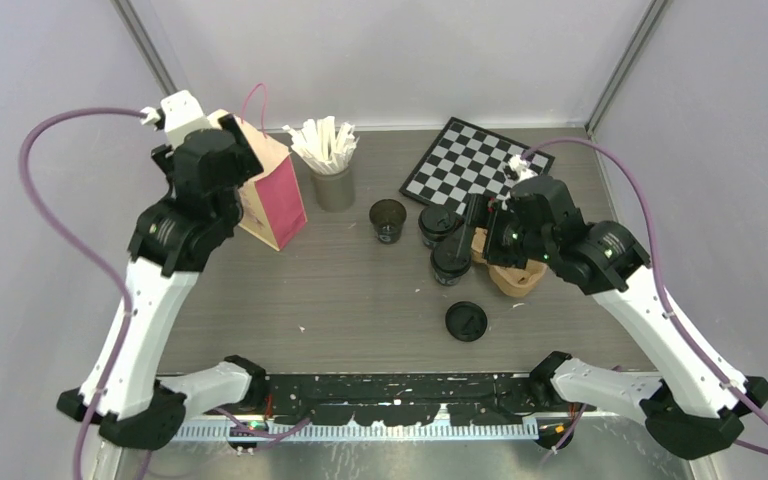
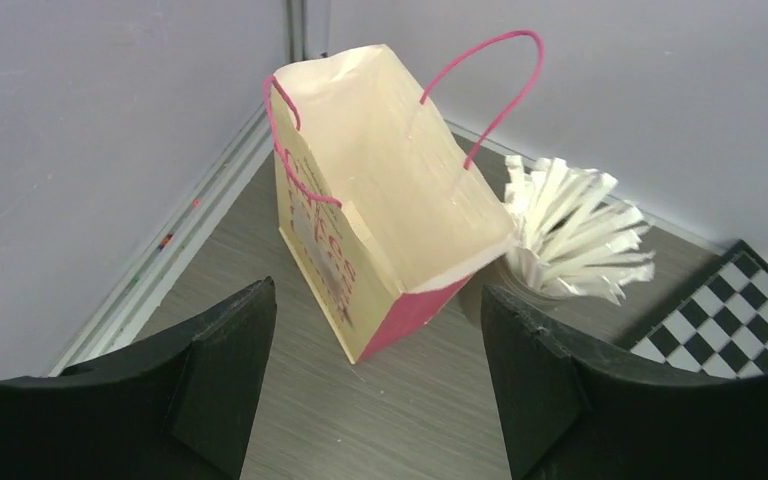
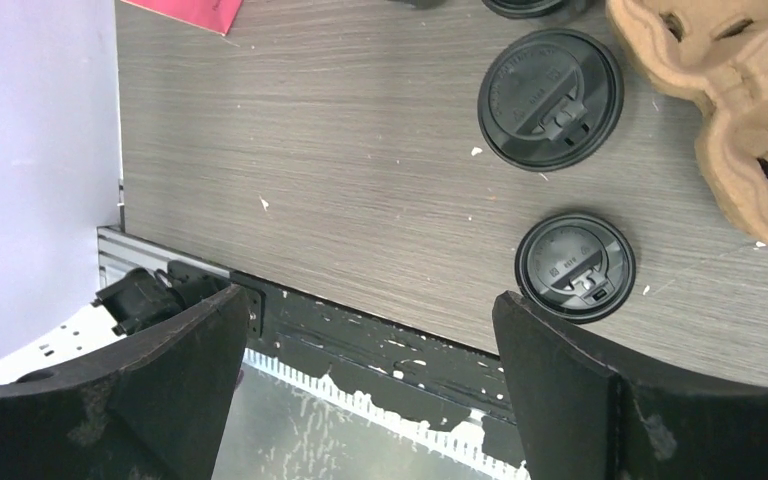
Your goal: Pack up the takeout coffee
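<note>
Nearest the lens in each wrist view are that arm's own black fingers. The left gripper [image 2: 378, 295] has its jaws spread wide with nothing between them, and it hovers over the open mouth of a cream and pink paper bag [image 2: 390, 200]. The right gripper [image 3: 370, 298] is also wide open and empty, looking down on the table [image 1: 340, 300].

The takeout coffee stands right of centre. An open black cup [image 1: 388, 220] has no lid. Just right of it is a lidded cup [image 1: 438, 222], and a second lidded cup [image 1: 450, 258] stands just in front of that one. A loose lid [image 1: 466, 321] lies flat, nearer the arms. A brown pulp carrier [image 1: 516, 278] sits beside the cups, partly hidden under the right arm.

Risks, as a judgement:
- The two lidded cups stand close together and beside the carrier, so wide jaws coming down on one could knock the other.
- The bag looks light, and a nudge from the left fingers or a snag on its pink handles could tip it.
- A grey cup of white stirrers [image 1: 332, 185] stands just beside the bag and could fall with it.

The loose lid lies close to the table's near edge. The bag stands near the left wall, and a checkerboard [image 1: 465, 160] fills the back right. The widest bare stretch of table runs in front of the bag and the stirrers.
</note>
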### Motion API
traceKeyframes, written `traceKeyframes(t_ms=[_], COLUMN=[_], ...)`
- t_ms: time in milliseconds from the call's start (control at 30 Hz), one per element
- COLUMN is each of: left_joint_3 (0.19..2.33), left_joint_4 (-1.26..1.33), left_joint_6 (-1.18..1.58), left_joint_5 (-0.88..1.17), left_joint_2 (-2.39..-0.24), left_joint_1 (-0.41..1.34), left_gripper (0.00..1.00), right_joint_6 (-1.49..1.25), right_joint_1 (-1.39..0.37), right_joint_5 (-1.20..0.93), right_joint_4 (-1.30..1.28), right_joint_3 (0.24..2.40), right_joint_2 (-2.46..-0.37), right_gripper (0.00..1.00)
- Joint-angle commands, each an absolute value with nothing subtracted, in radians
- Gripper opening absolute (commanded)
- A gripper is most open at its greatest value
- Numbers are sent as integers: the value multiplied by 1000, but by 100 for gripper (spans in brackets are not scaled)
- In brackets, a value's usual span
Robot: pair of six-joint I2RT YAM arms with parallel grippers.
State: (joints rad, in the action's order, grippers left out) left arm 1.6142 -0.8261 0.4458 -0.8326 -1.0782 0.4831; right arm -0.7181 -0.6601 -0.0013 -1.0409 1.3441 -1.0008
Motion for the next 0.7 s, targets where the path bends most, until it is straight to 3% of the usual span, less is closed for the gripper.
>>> traceKeyframes(t_ms=[0,267,667], left_joint_3=[1709,1663,1563], left_joint_4=[-874,-844,-813], left_joint_6=[559,691,654], left_joint_5=[-686,-490,-534], left_joint_2=[-1203,-1331,-1372], left_joint_1=[345,181,139], left_gripper=[76,67,61], right_joint_6=[-717,-664,-634], right_joint_1=[-665,-666,-665], right_joint_5=[14,-62,-73], right_joint_4=[-1064,-1092,-1123], right_joint_3=[1468,1522,1522], right_joint_2=[-1097,-1120,-1107], right_gripper=[95,95,95])
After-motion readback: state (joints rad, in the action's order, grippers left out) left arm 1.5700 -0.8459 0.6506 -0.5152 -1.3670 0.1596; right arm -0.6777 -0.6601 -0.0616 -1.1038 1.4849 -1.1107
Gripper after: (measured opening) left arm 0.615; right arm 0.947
